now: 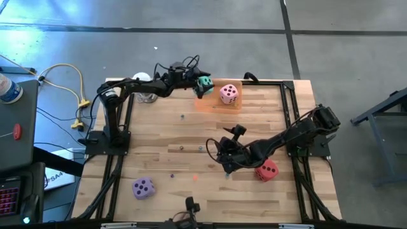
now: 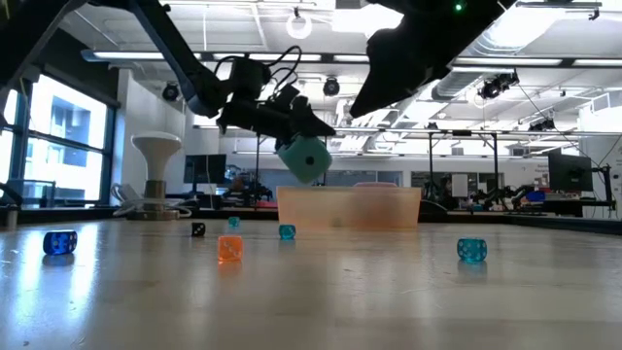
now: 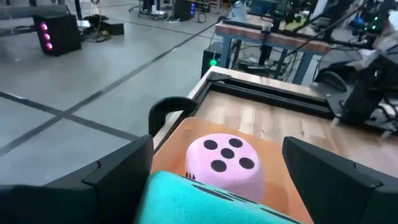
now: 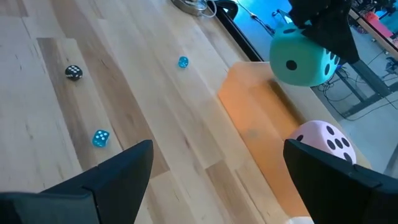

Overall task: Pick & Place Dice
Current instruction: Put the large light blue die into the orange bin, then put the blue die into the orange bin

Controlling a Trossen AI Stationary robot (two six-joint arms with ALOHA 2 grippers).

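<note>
**Teal die held above orange tray at the far edge of the bench**

The left hand [image 1: 202, 86] of the two-armed robot hangs over the far-left corner of a shallow translucent orange tray [image 1: 213, 105] at the far side of the pale wooden bench [image 1: 191, 133], with the soft teal cube die with dark pips [image 1: 205, 83] between its dark fingers. In the low view the teal die [image 2: 303, 158] sits tilted in the air, clear above the tray's rim [image 2: 348, 207] and not touching it; the right wrist view shows the same die [image 4: 303, 59] gripped from above, apart from the tray floor [image 4: 261, 134]. Inside the tray, a soft pink cube die with dark pips [image 1: 229, 94] rests on the floor, five pips showing on its upper face in the left wrist view [image 3: 225, 163], where the edge of the teal die [image 3: 205, 202] fills the foreground just in front of it.

The right hand [image 1: 227, 166] hovers low over the middle of the bench with its fingers spread and nothing between them. A soft red cube die with dark pips [image 1: 266, 170] lies on the boards just to its right, beside the arm. A soft purple cube die with dark pips [image 1: 143, 187] sits well apart near the front-left corner. Small translucent blue dice [image 2: 471, 250], a small orange one [image 2: 229, 250] and a tiny black one [image 2: 198, 230] lie scattered on the bench.
</note>
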